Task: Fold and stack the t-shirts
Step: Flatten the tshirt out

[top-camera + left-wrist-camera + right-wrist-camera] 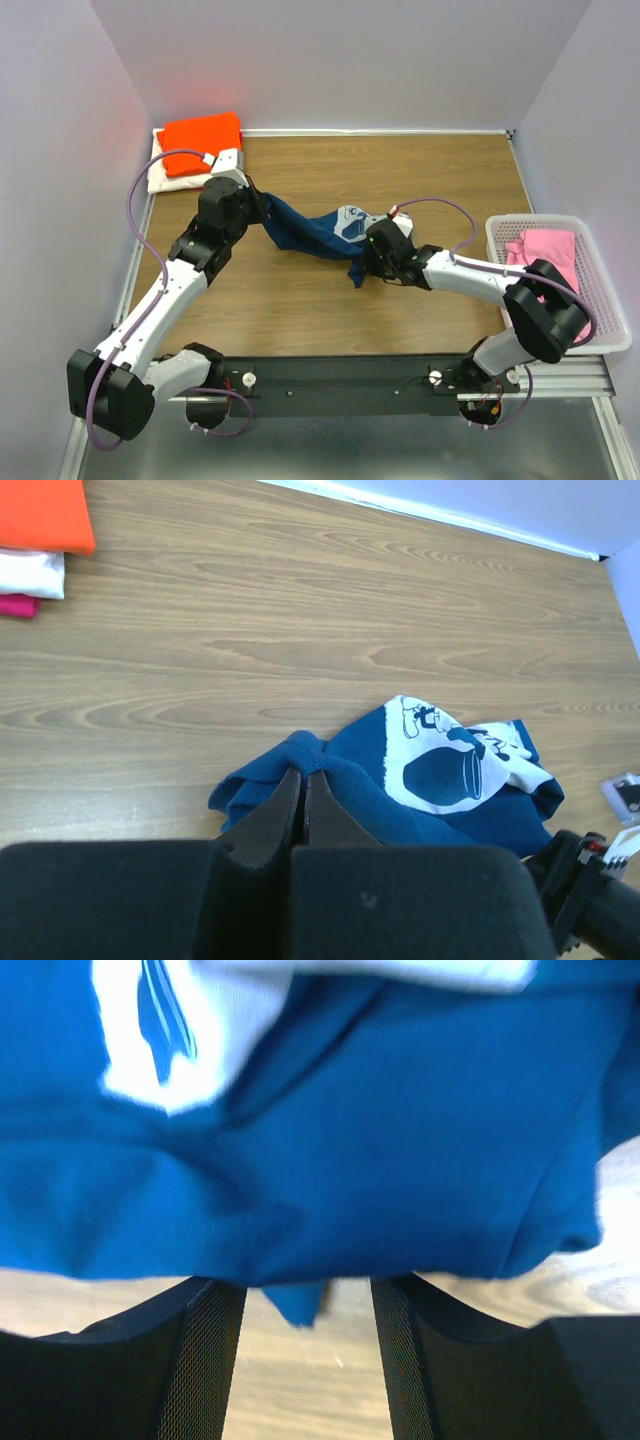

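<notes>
Left arm stretches forward, left gripper pinched tight on a fold of navy blue cloth t-shirt; right arm bends inward, right gripper jaws apart.

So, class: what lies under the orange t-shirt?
A white tee, and under that a pink-red edge. The orange tee covers most of both; anything lower is hidden.

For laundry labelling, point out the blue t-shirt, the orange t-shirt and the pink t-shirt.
blue t-shirt (303,232): top view, on plain blue cloth, mid-shirt.
orange t-shirt (200,142): top view, on the middle of its folded top face.
pink t-shirt (546,250): top view, on the upper part of its visible cloth.
</notes>
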